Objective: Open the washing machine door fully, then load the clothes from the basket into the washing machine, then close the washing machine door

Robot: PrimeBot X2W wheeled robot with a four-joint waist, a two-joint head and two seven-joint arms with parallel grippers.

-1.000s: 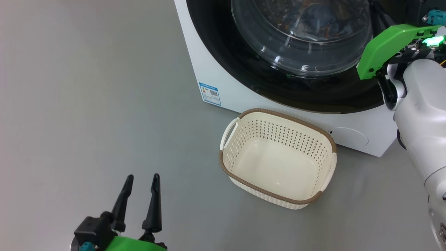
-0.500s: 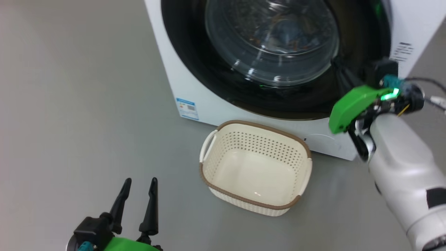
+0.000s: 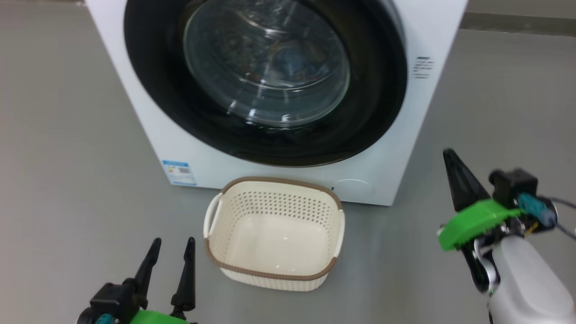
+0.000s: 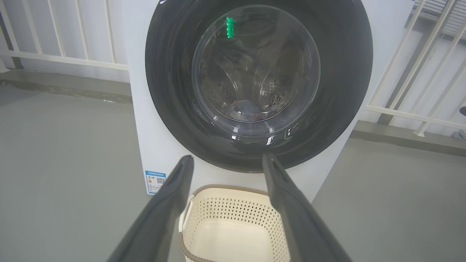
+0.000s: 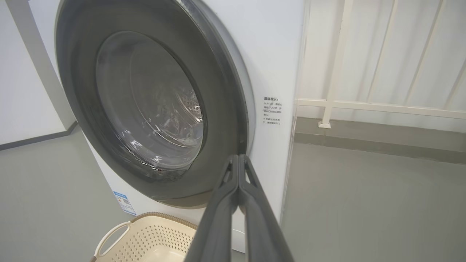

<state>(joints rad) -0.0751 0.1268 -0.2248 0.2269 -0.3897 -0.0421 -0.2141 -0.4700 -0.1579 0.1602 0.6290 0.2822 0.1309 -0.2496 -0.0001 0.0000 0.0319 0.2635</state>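
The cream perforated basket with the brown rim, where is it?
Head view, lower centre: the basket stands on the grey floor just before the white washing machine, below its round glossy black door.

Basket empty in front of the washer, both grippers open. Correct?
No. The right gripper is shut, fingers pressed together in the right wrist view. The rest holds: basket empty before the washing machine, left gripper open.

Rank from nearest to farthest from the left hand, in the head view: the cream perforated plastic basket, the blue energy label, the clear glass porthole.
1. Cream perforated plastic basket, just right of the left hand.
2. Blue energy label, ahead, low down.
3. Clear glass porthole, higher and farther back.
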